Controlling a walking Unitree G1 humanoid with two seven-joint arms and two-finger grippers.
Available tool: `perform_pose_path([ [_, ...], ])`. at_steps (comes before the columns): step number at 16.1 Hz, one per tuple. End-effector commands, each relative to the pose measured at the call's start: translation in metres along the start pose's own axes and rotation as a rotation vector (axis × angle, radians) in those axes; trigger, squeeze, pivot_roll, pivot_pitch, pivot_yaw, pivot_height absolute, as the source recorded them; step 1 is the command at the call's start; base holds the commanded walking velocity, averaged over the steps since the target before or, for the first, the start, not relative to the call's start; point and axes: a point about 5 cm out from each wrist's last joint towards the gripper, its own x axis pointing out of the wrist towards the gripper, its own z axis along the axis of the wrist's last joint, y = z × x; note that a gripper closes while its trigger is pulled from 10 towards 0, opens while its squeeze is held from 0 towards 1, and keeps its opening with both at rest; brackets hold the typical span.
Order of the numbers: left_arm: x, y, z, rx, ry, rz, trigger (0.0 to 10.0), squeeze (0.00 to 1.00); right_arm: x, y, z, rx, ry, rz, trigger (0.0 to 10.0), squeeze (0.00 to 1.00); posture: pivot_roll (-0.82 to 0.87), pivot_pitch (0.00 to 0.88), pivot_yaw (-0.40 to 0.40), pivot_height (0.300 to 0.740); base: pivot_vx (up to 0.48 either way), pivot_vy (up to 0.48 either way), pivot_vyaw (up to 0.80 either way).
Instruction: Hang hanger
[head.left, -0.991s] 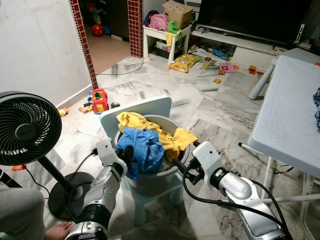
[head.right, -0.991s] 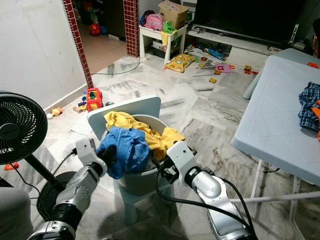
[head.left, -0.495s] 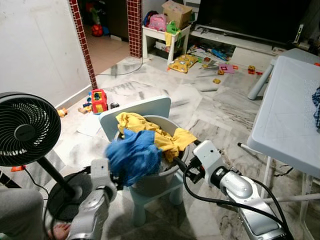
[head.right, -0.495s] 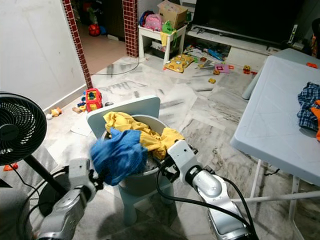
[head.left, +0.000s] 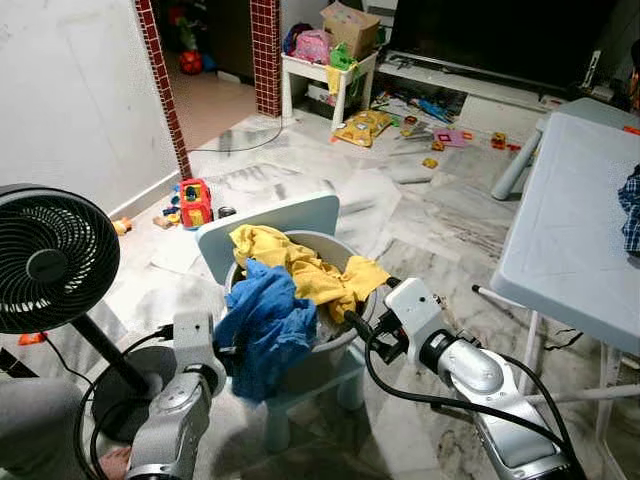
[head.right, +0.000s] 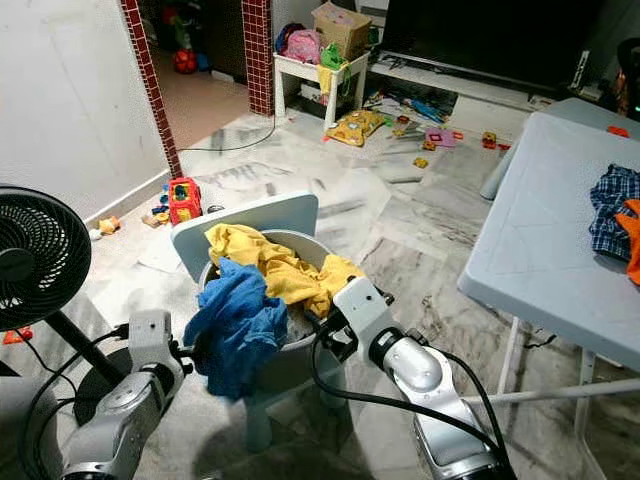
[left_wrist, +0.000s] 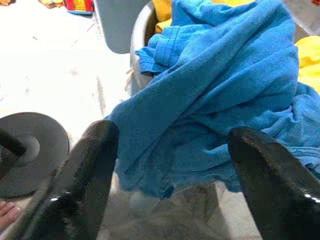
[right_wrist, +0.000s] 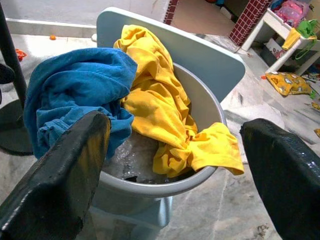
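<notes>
Blue garment (head.left: 262, 325) now draped over bucket (right_wrist: 200, 110) near-left rim, no longer lifted. Left end effector (left_wrist: 170, 165) spread open, empty, drawn back nearer. Right end effector (right_wrist: 175, 165) open beside rim. No hanger visible; hanging not begun.

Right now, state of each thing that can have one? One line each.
Left gripper: open, beside the hanging cloth.
Right gripper: open, at the bucket's rim.
Blue cloth: draped over the bucket's edge, hanging down.
Yellow cloth: heaped in the bucket, one end spilling over the rim.
Bucket: upright on the small chair.
</notes>
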Motion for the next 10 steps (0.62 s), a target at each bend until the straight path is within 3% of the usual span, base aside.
perform_pose_path([
  [1, 0.002, -0.001, 0.001, -0.009, 0.007, 0.004, 10.0, 1.0, 0.001, -0.004, -0.001, -0.004, 0.007, -0.009, 10.0, 0.0, -0.18, 0.0, -0.031, 0.74, 0.0, 0.0, 0.0],
  [2, 0.001, -0.005, 0.006, -0.039, -0.043, -0.048, 4.1, 1.0, 0.001, -0.004, -0.001, -0.004, 0.005, -0.011, 10.0, 0.0, -0.18, 0.0, -0.031, 0.74, 0.0, 0.0, 0.0],
  [3, 0.0, -0.008, 0.005, -0.04, -0.034, -0.076, 0.0, 1.0, 0.002, -0.004, 0.0, -0.002, 0.003, -0.011, 10.0, 0.0, -0.18, 0.0, -0.03, 0.74, 0.0, 0.0, 0.0],
  [4, 0.002, -0.011, 0.006, -0.051, -0.03, -0.093, 0.0, 0.0, 0.002, -0.003, 0.0, -0.001, 0.0, -0.009, 10.0, 0.0, -0.17, 0.0, -0.031, 0.74, 0.0, 0.0, 0.0],
  [7, 0.005, -0.016, 0.01, -0.018, -0.038, -0.102, 0.0, 0.0, 0.002, -0.003, 0.0, -0.001, -0.003, -0.007, 10.0, 0.0, -0.18, 0.0, -0.03, 0.74, 0.0, 0.0, 0.0],
  [8, 0.008, -0.017, 0.009, 0.03, -0.02, -0.102, 5.6, 0.0, 0.002, -0.004, 0.0, -0.001, -0.003, -0.01, 10.0, 0.0, -0.18, 0.0, -0.028, 0.74, 0.0, 0.0, 0.0],
  [9, 0.007, -0.021, 0.011, 0.037, -0.031, -0.114, 10.0, 0.0, 0.002, -0.004, 0.0, -0.001, -0.003, -0.011, 10.0, 0.0, -0.18, 0.0, -0.027, 0.74, 0.0, 0.0, 0.0],
  [10, 0.006, -0.023, 0.011, 0.043, -0.032, -0.122, 10.0, 0.0, 0.002, -0.004, 0.0, -0.001, -0.002, -0.012, 10.0, 0.0, -0.17, 0.0, -0.025, 0.74, 0.0, 0.0, 0.0],
])
